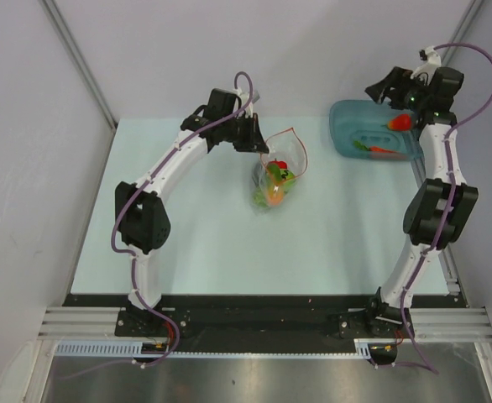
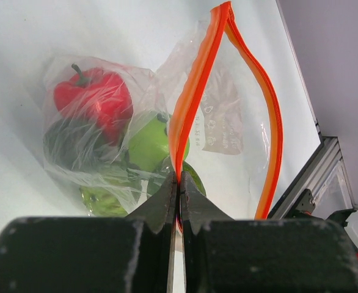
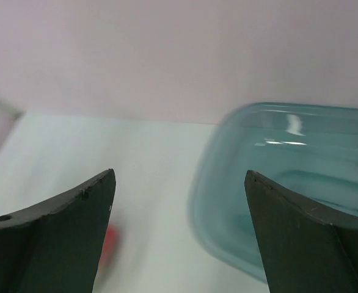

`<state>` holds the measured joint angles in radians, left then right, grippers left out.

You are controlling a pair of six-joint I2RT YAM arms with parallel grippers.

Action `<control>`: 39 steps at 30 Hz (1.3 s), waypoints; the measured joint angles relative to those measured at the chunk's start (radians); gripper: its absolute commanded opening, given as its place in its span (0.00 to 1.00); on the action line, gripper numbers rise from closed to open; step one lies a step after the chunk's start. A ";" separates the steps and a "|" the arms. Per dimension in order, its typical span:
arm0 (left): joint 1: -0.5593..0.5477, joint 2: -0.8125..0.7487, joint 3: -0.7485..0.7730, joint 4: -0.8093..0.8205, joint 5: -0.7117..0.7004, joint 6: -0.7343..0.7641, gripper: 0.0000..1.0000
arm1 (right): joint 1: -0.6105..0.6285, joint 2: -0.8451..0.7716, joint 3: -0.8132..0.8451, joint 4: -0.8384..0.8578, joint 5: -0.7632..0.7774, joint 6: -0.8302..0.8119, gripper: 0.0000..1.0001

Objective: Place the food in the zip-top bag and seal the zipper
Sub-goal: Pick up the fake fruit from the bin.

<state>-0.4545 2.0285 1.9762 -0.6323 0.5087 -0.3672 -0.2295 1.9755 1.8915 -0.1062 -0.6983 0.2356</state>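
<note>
The clear zip-top bag [image 1: 274, 182] lies at the table's middle back with several toy foods inside. In the left wrist view I see a red pepper [image 2: 93, 97], a green ball [image 2: 147, 144] and a dark green piece [image 2: 68, 141] through the plastic. The red-orange zipper [image 2: 194, 91] gapes open in a loop. My left gripper [image 1: 252, 141] is shut on one end of the zipper strip [image 2: 179, 183]. My right gripper [image 1: 390, 89] is open and empty, raised over the far edge of the teal tray [image 1: 347, 134]. A red piece [image 1: 400, 122] and a carrot [image 1: 382, 151] lie in the tray.
The teal tray [image 3: 240, 232] stands at the back right, close to the right wall frame. The right wrist view is blurred, with a red smear [image 3: 109, 243] beside its left finger. The back wall stands just behind both grippers.
</note>
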 measured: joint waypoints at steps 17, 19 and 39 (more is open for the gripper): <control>0.003 0.000 -0.001 0.014 -0.002 0.000 0.08 | -0.103 0.569 0.329 0.041 0.555 0.089 0.83; 0.006 0.000 -0.001 0.016 -0.002 0.000 0.08 | -0.104 0.597 0.338 0.078 0.567 0.129 0.83; 0.029 0.003 0.020 0.013 -0.005 -0.019 0.08 | -0.106 0.834 0.527 0.219 0.631 0.315 0.80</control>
<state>-0.4259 2.0312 1.9965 -0.6193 0.5034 -0.3859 -0.3359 2.8098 2.4184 0.1131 -0.0677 0.5510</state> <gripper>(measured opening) 0.079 0.879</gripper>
